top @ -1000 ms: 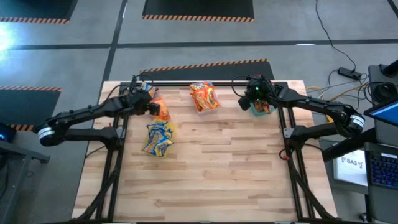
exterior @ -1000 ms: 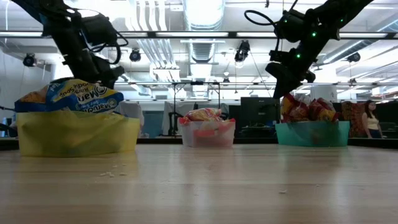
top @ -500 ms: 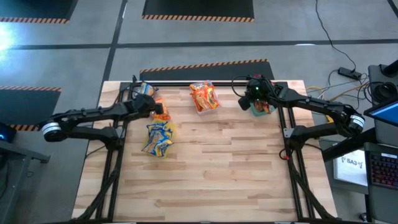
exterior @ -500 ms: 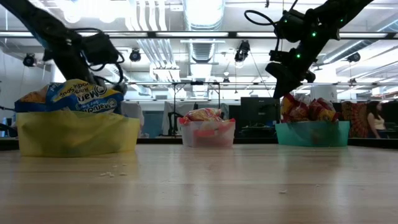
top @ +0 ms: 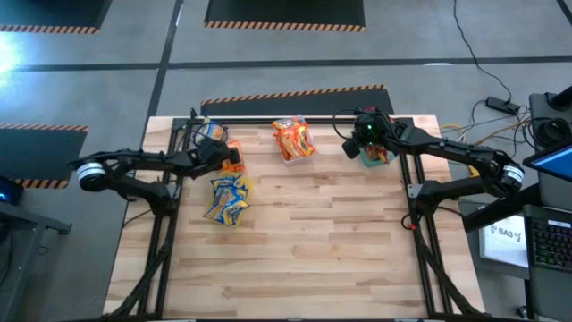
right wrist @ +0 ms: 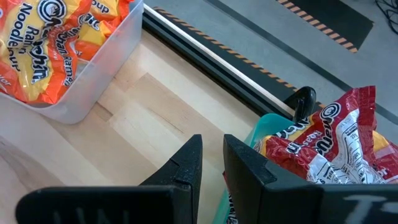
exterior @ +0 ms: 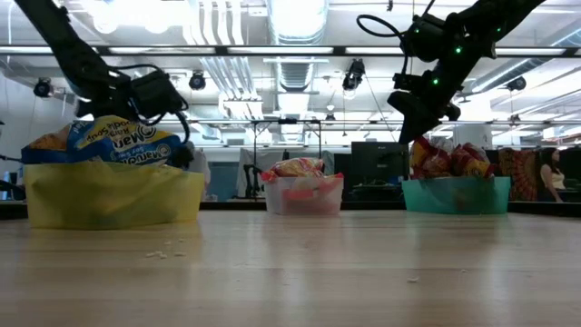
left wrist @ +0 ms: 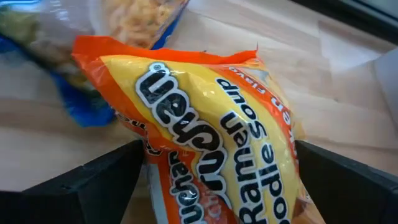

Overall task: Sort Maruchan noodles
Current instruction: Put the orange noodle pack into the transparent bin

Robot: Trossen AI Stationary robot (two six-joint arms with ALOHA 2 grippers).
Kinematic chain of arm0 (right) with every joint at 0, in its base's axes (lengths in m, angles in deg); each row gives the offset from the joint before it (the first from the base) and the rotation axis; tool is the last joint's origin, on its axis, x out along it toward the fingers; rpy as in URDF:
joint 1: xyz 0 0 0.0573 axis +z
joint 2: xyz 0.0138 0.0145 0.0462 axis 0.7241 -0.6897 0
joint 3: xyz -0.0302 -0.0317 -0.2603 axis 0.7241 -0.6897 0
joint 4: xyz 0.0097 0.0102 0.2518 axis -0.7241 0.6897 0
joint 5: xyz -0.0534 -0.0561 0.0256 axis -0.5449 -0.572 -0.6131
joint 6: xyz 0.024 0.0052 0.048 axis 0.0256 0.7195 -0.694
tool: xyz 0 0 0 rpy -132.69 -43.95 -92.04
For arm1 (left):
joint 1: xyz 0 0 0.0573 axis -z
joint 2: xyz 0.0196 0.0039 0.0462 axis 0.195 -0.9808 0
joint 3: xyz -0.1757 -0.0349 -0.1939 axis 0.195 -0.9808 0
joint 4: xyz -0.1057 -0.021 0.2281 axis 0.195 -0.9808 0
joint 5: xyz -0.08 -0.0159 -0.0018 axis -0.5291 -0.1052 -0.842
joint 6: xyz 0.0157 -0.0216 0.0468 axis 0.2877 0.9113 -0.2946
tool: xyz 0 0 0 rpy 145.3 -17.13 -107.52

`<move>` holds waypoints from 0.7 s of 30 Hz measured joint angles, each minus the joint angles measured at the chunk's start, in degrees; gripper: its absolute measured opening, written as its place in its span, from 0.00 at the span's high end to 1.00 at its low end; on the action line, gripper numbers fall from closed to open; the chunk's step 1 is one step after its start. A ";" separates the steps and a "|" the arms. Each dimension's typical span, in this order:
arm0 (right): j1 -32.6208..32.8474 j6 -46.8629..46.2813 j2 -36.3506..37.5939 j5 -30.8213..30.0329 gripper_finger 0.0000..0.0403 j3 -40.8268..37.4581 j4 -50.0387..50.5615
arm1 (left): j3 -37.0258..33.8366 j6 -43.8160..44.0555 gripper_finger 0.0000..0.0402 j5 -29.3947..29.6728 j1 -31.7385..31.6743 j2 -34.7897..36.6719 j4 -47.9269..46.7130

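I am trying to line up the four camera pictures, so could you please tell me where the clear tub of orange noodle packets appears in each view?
High view: the clear tub sits at the table's far edge, centre.
Low view: the clear tub stands mid-picture, between the yellow tub and the green tub.
Left wrist view: a bit of its wall shows at the right edge.
Right wrist view: its wall shows at upper left.
Shared landmark: the green tub, beside the right gripper.

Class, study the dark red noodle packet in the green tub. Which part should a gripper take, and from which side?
Probably the crimped edge of the dark red packet, which sticks up past the rim of the green tub. Come from above: the tub wall shields its sides.
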 joint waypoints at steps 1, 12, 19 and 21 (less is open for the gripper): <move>0.00 0.00 0.00 0.00 0.86 0.00 0.00 | 0.24 0.07 0.02 0.14 -0.07 -0.93 0.87; 0.02 0.00 0.00 0.00 0.86 0.00 0.00 | 1.28 -3.11 0.17 2.01 -0.11 -7.74 7.92; 0.00 0.00 0.00 0.00 0.86 0.00 -0.02 | 2.09 -5.02 0.39 -2.16 -0.10 -8.62 9.42; 0.00 0.00 0.00 0.00 0.86 0.00 -0.02 | 2.39 -6.12 0.46 -3.25 -0.04 -8.60 9.88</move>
